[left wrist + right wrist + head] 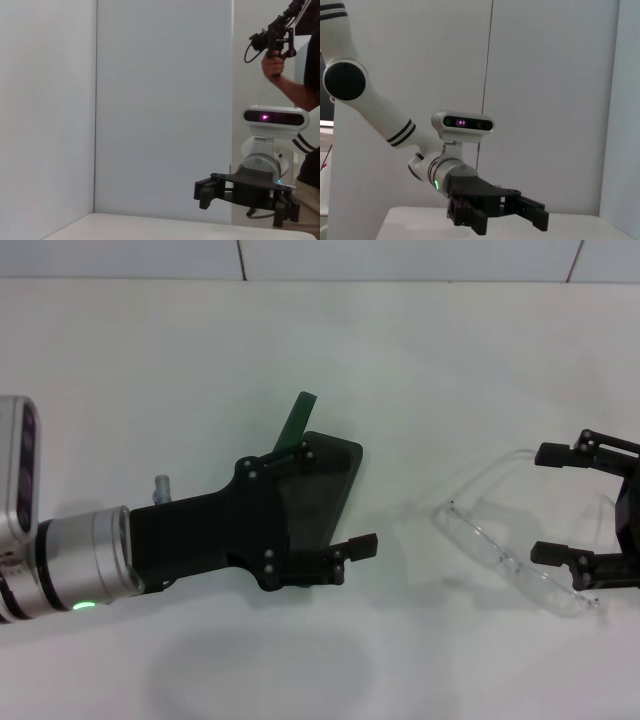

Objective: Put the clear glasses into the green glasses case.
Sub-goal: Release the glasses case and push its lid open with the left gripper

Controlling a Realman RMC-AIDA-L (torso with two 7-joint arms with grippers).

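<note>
The green glasses case (pixel 325 485) lies open on the white table, its green lid (pixel 296 418) standing up at the left side. My left gripper (pixel 338 498) hovers over the case, open, with one finger by the lid and the other finger (pixel 355 546) at the case's near edge. The clear glasses (pixel 500 552) lie to the right of the case, lens toward me and one arm (pixel 490 475) reaching back. Open at the right edge, my right gripper (pixel 548 503) has its fingers well above the glasses.
A white table (pixel 200 350) fills the head view, with a tiled wall (pixel 400 258) behind it. The left wrist view shows the right gripper (pixel 242 202) far off and a person (pixel 295 75) holding a device behind the robot. The right wrist view shows the left gripper (pixel 504 219).
</note>
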